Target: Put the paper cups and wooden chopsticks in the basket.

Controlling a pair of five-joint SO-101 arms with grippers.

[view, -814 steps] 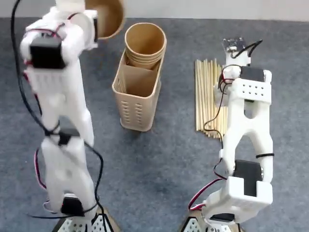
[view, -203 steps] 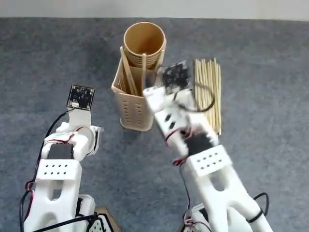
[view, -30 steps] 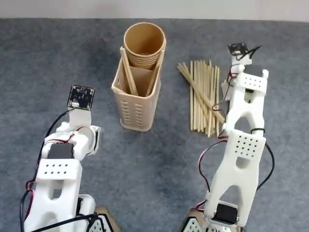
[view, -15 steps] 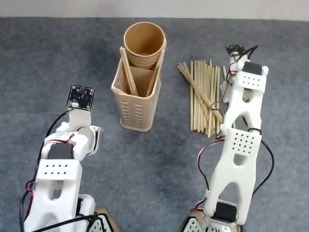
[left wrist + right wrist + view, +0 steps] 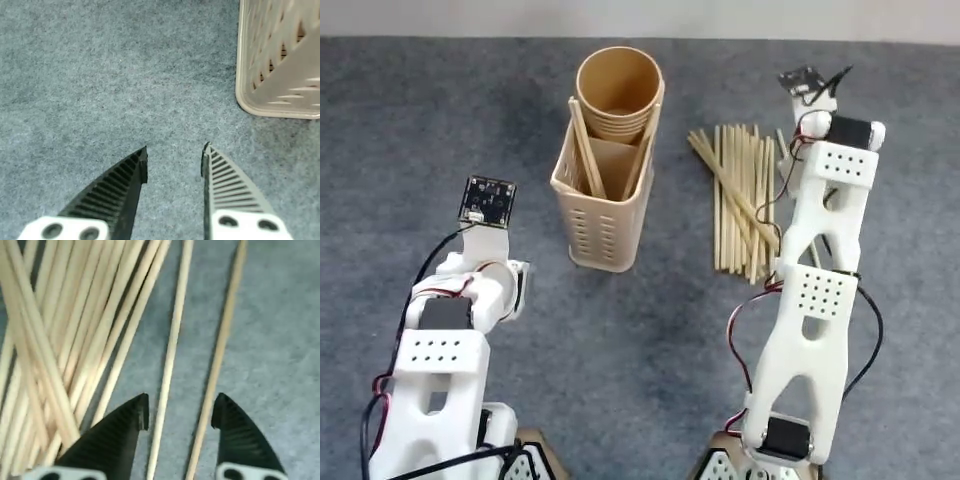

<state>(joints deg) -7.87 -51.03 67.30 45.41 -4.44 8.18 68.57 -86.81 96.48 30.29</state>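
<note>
While the left arm sits back by the near edge, the left gripper (image 5: 175,150) hangs over bare grey tabletop (image 5: 90,75). Its fingers are spread with nothing between them. One corner of the basket (image 5: 280,95) lies just beyond the fingertips, apart from them.

Farther out, mid-tabletop, the basket stands upright. Its near compartment holds a few leaning chopsticks (image 5: 588,155). Its far compartment holds the stacked paper cups (image 5: 619,85), rims above the basket rim.

Toward the right edge, the loose chopsticks (image 5: 738,200) lie flat beside the basket, mostly parallel, a few crossing the pile at a slant.

The right arm stretches along that pile, with the right gripper (image 5: 181,399) at its far end. Its fingers are parted, gripping nothing. Two single sticks (image 5: 172,350) run between them on the tabletop, apart from the main pile; contact with the fingers is not discernible.
</note>
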